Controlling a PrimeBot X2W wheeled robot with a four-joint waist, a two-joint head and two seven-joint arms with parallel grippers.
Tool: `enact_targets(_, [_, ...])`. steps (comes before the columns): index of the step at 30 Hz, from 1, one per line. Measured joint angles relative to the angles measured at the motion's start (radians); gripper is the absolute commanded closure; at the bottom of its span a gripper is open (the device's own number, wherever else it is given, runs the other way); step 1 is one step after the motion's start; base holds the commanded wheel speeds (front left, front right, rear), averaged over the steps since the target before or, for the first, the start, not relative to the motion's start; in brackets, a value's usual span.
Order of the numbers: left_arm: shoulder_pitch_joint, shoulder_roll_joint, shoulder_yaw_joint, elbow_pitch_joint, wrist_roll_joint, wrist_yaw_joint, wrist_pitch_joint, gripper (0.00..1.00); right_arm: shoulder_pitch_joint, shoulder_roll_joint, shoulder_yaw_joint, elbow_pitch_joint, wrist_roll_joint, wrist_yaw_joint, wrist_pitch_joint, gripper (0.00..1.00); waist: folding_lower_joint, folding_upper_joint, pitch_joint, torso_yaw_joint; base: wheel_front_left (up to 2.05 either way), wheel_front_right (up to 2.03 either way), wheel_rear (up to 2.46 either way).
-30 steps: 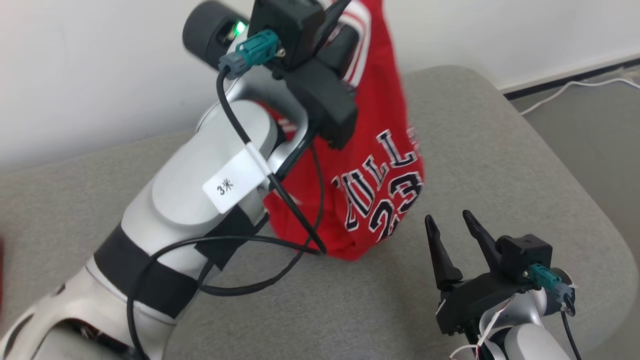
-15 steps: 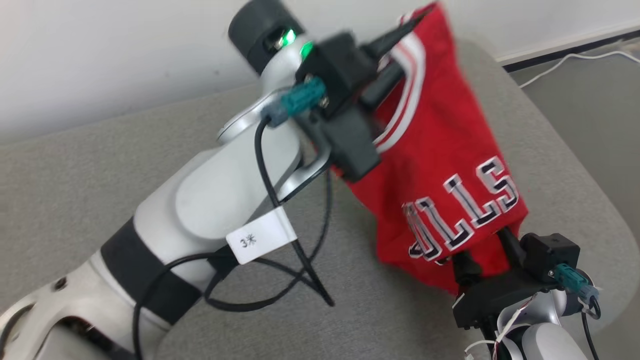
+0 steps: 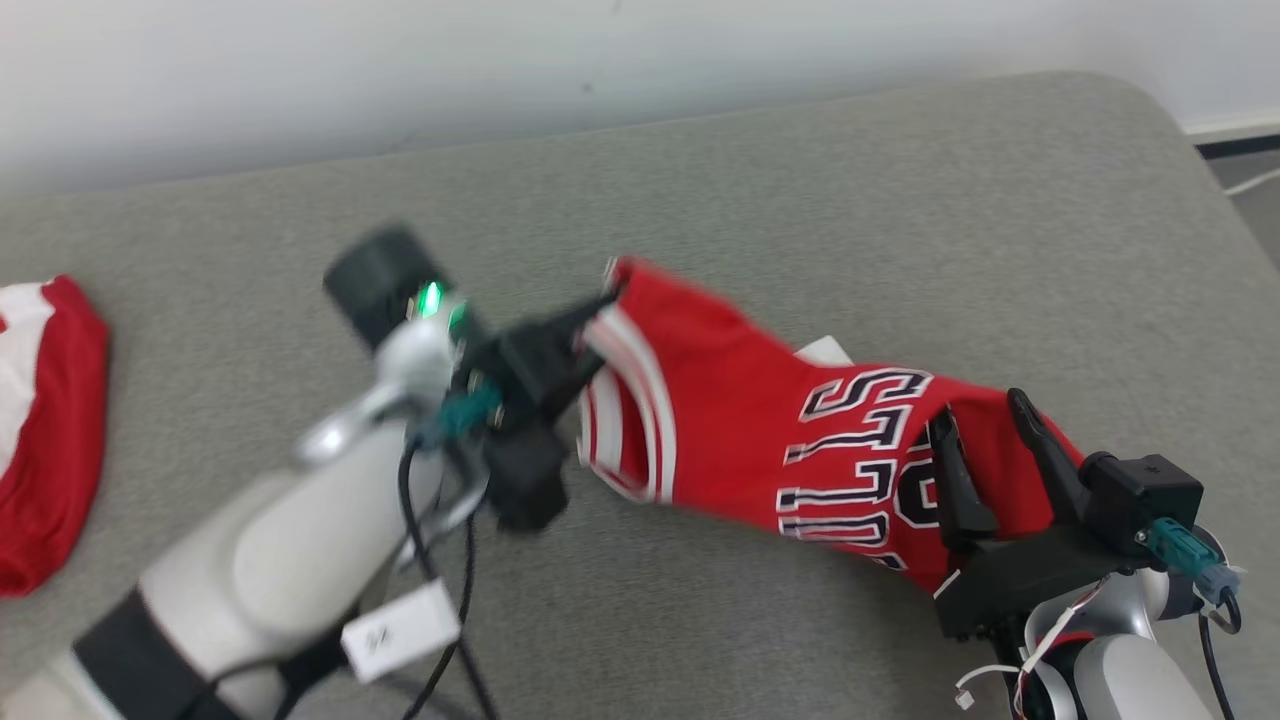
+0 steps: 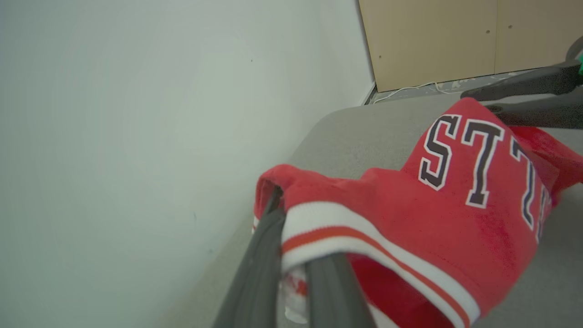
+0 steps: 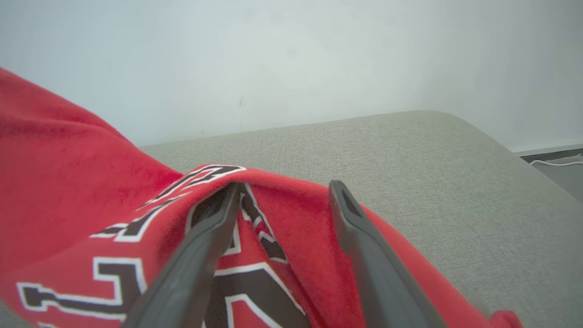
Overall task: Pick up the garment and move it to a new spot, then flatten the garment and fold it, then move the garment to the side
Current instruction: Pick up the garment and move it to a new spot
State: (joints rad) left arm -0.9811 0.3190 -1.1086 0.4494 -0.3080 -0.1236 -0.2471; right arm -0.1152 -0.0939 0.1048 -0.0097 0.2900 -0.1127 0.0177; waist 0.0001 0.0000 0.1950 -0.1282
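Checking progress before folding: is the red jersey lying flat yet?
Not flat. The jersey hangs bunched, one edge pinched in the shut left claw, its lettered end at the open right claw.

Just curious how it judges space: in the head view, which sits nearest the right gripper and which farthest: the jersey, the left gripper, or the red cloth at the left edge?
1. jersey: lower right, touching the open right gripper.
2. left gripper: mid-picture, clamped on the jersey's striped trim.
3. red cloth: far left edge.

I work over a grey cushion; a red-and-white cloth lies at its left edge.
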Motion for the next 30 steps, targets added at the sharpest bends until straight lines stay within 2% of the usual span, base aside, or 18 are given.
enact_targets(3, [0.108, 0.061, -0.03, -0.033, 0.005, 0.007, 0.0, 1.0, 0.002, -0.001, -0.003, -0.005, 0.0, -0.002, 0.0, 0.0, 0.0, 0.0001, 0.003, 0.034, 0.0, 0.0, 0.0])
enact_targets(8, [0.226, 0.154, -0.035, -0.082, 0.005, 0.055, 0.0, 1.0, 0.005, -0.003, -0.01, -0.021, -0.002, -0.002, 0.001, 0.0, 0.0, 0.0, 0.008, 0.079, 0.0, 0.0, 0.0])
enact_targets(13, [0.318, 0.201, -0.013, -0.112, -0.014, 0.118, 0.0, 1.0, 0.003, -0.002, -0.004, -0.019, -0.008, -0.003, 0.009, 0.0, -0.0001, 0.0, 0.013, 0.106, 0.0, 0.0, 0.0])
enact_targets(14, [0.318, 0.201, -0.013, -0.112, -0.014, 0.118, 0.0, 1.0, 0.003, -0.002, -0.004, -0.019, -0.008, -0.003, 0.009, 0.0, -0.0001, 0.0, 0.013, 0.106, 0.0, 0.0, 0.0])
enact_targets(20, [0.384, 0.238, 0.043, -0.122, -0.047, 0.203, 0.0, 1.0, 0.002, -0.002, 0.0, -0.014, -0.009, -0.003, 0.011, 0.0, -0.0001, 0.0, 0.012, 0.109, 0.0, 0.0, 0.0])
enact_targets(26, [0.44, 0.268, 0.115, -0.083, -0.08, 0.244, 0.0, 1.0, 0.0, -0.002, 0.004, -0.004, -0.01, -0.003, 0.018, 0.0, -0.0001, 0.0, 0.005, 0.106, 0.0, 0.0, 0.0])
enact_targets(28, [0.445, 0.271, 0.142, -0.064, -0.083, 0.247, 0.01, 0.86, 0.001, -0.002, 0.004, 0.001, -0.01, -0.003, 0.019, 0.0, -0.0001, 0.0001, 0.0, 0.107, 0.0, 0.0, 0.0])
enact_targets(29, [0.448, 0.271, 0.159, -0.06, -0.085, 0.248, 0.01, 0.74, 0.001, -0.002, 0.006, 0.0, -0.011, -0.003, 0.019, 0.0, -0.0001, 0.0, -0.002, 0.107, 0.0, 0.0, 0.0])
enact_targets(30, [0.451, 0.27, 0.171, -0.054, -0.089, 0.248, 0.014, 0.71, 0.001, -0.002, 0.008, 0.001, -0.012, -0.003, 0.021, 0.0, -0.0001, 0.0, -0.003, 0.107, 0.0, 0.0, 0.0])
